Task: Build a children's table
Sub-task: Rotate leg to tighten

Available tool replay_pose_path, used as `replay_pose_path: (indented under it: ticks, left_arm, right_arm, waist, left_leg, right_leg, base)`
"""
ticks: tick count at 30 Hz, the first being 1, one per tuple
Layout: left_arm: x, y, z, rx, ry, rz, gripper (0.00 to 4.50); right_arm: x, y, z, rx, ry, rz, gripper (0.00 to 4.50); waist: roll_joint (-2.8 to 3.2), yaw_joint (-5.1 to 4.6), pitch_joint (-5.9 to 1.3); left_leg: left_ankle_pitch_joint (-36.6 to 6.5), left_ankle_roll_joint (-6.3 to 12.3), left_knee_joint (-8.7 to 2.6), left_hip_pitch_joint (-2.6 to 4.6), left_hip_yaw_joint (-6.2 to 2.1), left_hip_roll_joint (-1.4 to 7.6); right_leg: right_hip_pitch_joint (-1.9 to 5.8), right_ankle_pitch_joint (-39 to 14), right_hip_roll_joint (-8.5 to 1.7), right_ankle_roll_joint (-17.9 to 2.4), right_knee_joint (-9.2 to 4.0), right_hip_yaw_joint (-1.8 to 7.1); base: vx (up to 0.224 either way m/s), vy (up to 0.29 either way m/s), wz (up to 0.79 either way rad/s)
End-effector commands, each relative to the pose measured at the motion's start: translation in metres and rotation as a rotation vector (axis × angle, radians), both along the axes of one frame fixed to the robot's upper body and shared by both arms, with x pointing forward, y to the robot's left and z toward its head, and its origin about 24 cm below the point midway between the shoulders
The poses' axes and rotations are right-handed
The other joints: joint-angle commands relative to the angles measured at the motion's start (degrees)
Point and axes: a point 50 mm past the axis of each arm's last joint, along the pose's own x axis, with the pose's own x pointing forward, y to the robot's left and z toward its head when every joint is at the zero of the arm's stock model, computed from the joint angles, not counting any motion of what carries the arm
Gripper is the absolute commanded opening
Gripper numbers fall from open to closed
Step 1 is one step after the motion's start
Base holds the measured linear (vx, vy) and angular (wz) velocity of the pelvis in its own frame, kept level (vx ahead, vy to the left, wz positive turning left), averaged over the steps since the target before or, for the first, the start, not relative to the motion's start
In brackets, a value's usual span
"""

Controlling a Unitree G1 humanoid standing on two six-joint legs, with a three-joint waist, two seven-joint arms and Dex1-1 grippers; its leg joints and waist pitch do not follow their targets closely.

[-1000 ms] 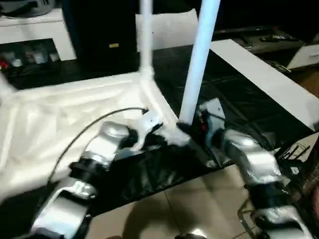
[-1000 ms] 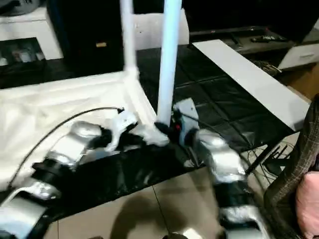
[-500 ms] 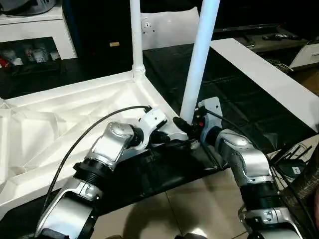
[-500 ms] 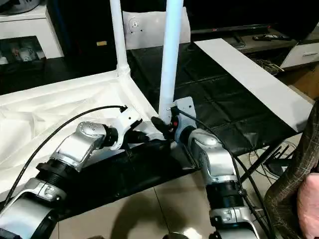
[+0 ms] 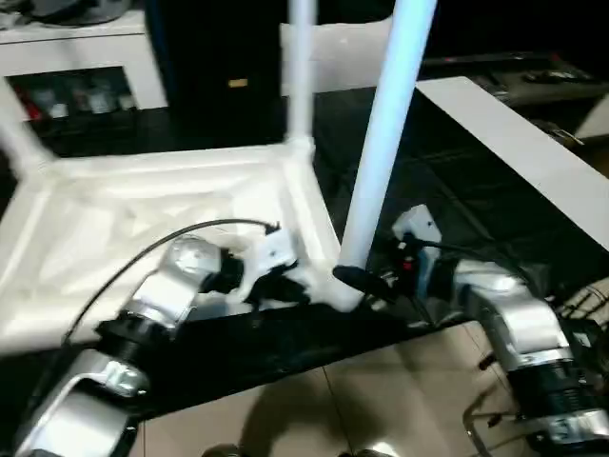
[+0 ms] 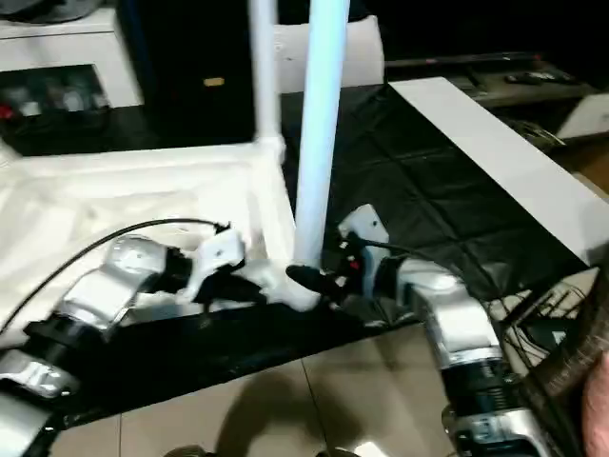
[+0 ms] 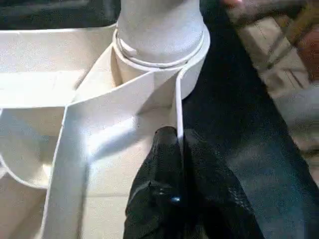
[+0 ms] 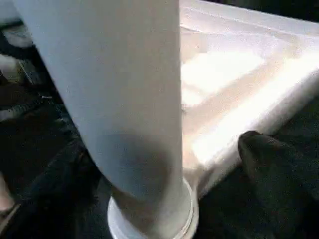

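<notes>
While the white plastic ribbed tabletop point(image 5: 143, 205) lies underside-up on black sheeting point(image 5: 447, 181), I see my left gripper point(image 7: 177, 149) clamped on its rim.

My right gripper point(image 8: 164, 164) spreads wide around the nearest white tapered tube leg point(image 5: 381, 143), seated upright in its corner socket point(image 7: 159, 55).

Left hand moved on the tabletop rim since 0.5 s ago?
No. The left hand still pinches the rim of the white plastic ribbed tabletop, just short of its round corner socket; hand and tabletop shifted together.
</notes>
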Motion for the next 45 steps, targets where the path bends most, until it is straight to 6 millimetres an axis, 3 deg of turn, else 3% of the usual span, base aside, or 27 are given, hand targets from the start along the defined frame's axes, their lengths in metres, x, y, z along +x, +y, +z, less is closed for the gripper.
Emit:
replay_pose_path:
  ticks: [1, 6, 10, 15, 21, 23, 32, 37, 41, 45]
  left_arm:
    - [-0.005, -0.011, 0.009, -0.003, -0.015, -0.158, 0.00]
    - [-0.008, -0.008, 0.010, 0.027, 0.004, -0.266, 0.00]
    - [-0.009, -0.010, 0.011, 0.041, 0.003, -0.329, 0.00]
    - [-0.011, -0.011, 0.011, 0.051, 0.010, -0.382, 0.00]
    - [-0.011, -0.012, 0.011, 0.056, 0.009, -0.398, 0.00]
    - [-0.011, -0.012, 0.010, 0.059, 0.009, -0.404, 0.00]
    - [-0.009, -0.012, 0.010, 0.062, 0.005, -0.404, 0.00]
    - [-0.007, -0.011, 0.011, 0.054, 0.003, -0.377, 0.00]
    - [0.000, -0.008, 0.011, 0.016, -0.001, -0.223, 0.00]
    - [0.007, -0.008, 0.011, -0.009, -0.016, -0.084, 0.00]
  right_arm:
    - [-0.005, 0.000, 0.009, 0.014, -0.015, 0.114, 4.48]
    - [-0.015, -0.004, 0.008, 0.000, 0.041, 0.277, 4.31]
    - [-0.019, -0.006, 0.004, -0.049, 0.078, 0.364, 4.00]
    - [-0.020, -0.004, 0.004, -0.084, 0.081, 0.437, 3.57]
    - [-0.019, -0.001, 0.006, -0.078, 0.094, 0.478, 3.11]
    - [-0.020, 0.002, 0.006, -0.069, 0.113, 0.503, 2.74]
    - [-0.021, 0.006, 0.004, -0.060, 0.129, 0.527, 2.11]
    - [-0.022, 0.008, 0.004, -0.036, 0.134, 0.515, 2.04]
    - [-0.016, 0.017, 0.002, 0.014, 0.101, 0.353, 2.04]
    - [-0.009, 0.024, -0.002, 0.023, 0.074, 0.211, 2.01]
  waist:
    - [-0.05, -0.16, -3.55]
    - [-0.13, 0.72, -3.73]
    - [-0.21, 0.91, -3.59]
    - [-0.32, 0.97, -3.73]
    - [-0.34, 1.08, -3.81]
    - [-0.43, 1.06, -3.74]
    - [-0.43, 1.13, -3.75]
    - [-0.30, 1.16, -3.77]
    - [-0.02, 1.00, -3.64]
    - [-0.03, 0.16, -3.42]
  left_leg:
    - [-10.1, 2.84, -3.94, 0.43, -0.27, 2.34]
    - [-8.3, 3.33, -3.78, 0.24, -0.18, 2.36]
    - [-9.1, 2.94, -3.78, 0.18, -0.20, 2.30]
    - [-8.8, 2.70, -3.74, 0.15, -0.24, 2.32]
    - [-8.1, 3.04, -3.64, 0.02, -0.23, 2.30]
    - [-8.4, 3.00, -3.63, 0.14, -0.19, 2.29]
    - [-8.6, 2.60, -3.68, 0.09, -0.25, 2.30]
    - [-8.6, 2.51, -3.68, 0.09, -0.28, 2.29]
    - [-9.8, 1.64, -3.80, 0.19, -0.37, 2.24]
    - [-11.6, 0.29, -4.00, 0.27, -0.48, 2.04]
  right_leg:
    - [3.17, -14.6, -4.17, -10.3, -4.67, 3.53]
    - [3.35, -11.8, -4.10, -11.1, -4.15, 3.45]
    - [3.30, -15.1, -4.22, -10.1, -4.55, 3.39]
    - [3.25, -15.5, -4.20, -9.8, -4.49, 3.36]
    - [3.37, -13.6, -4.11, -10.4, -4.22, 3.32]
    - [3.26, -14.7, -4.10, -10.2, -4.33, 3.30]
    - [3.30, -15.8, -4.15, -9.6, -4.43, 3.31]
    - [3.30, -15.7, -4.14, -9.5, -4.42, 3.30]
    - [3.20, -17.4, -4.17, -9.2, -4.62, 3.25]
    - [3.06, -21.9, -4.08, -7.7, -5.12, 3.17]
  base:
    - [0.000, 0.000, 0.00]
    - [0.000, 0.000, 0.00]
    - [0.000, 0.000, 0.00]
    - [0.000, 0.000, 0.00]
    - [0.000, 0.000, 0.00]
    - [0.000, 0.000, 0.00]
    - [0.000, 0.000, 0.00]
    - [0.000, 0.000, 0.00]
    - [0.000, 0.000, 0.00]
    - [0.000, 0.000, 0.00]
